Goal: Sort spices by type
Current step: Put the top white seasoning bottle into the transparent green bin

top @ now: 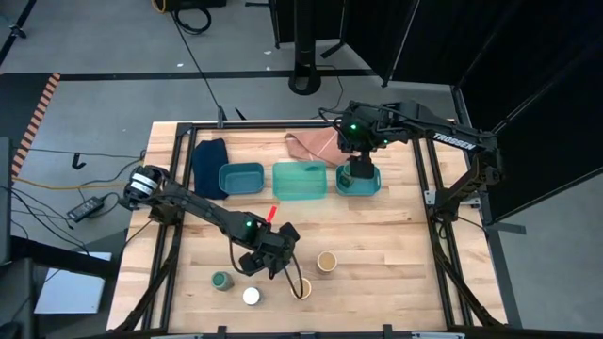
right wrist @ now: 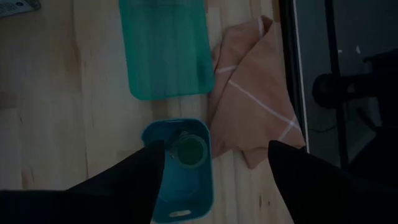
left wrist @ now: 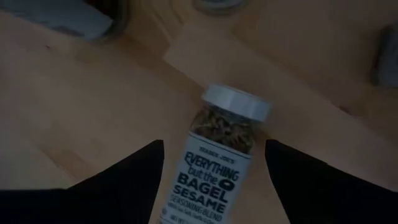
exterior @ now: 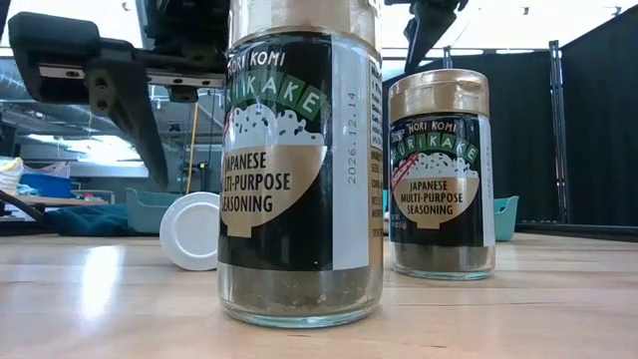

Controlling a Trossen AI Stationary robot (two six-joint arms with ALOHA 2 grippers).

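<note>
Two-arm sorting scene, mid-task. The left gripper (top: pixel 276 252) hangs low over the near centre of the wooden table (top: pixel 396 245). In the left wrist view its dark fingers (left wrist: pixel 124 180) stand apart on either side of a white-lidded "Everything but the Bagel" jar (left wrist: pixel 221 158), which lies on its side between them; contact cannot be told, so the jar appears framed, not yet gripped.

The right gripper (top: pixel 358 174) hovers over the right-hand teal bin (top: pixel 374 186), at about 1 o'clock from table centre. Its fingers (right wrist: pixel 140 174) are spread with nothing between them, and a green-lidded jar (right wrist: pixel 189 152) stands inside the bin below.

The step in hand appears to be picking up a white-lidded jar while a green one has been delivered. The next move probably calls for closing squarely on the lying jar, which may roll, then carrying it to a free tray.

Remaining jars:
- a second green-lidded jar (top: pixel 221 280) at 7 o'clock
- a second white-lidded jar (top: pixel 251 296) beside it
- two tan-lidded furikake jars (top: pixel 326 261) at 5 to 6 o'clock; one, partly hidden by cable, fills the low view (exterior: pixel 299 170)

Surface and room:
- a middle teal tray (top: pixel 300 180) and a left teal bin (top: pixel 241 177) in a row at 12 o'clock
- a dark blue cloth (top: pixel 209 165) at 11 o'clock
- a pink cloth (top: pixel 309 144) behind the trays
- grey floor with cables and black curtains beyond the table
</note>
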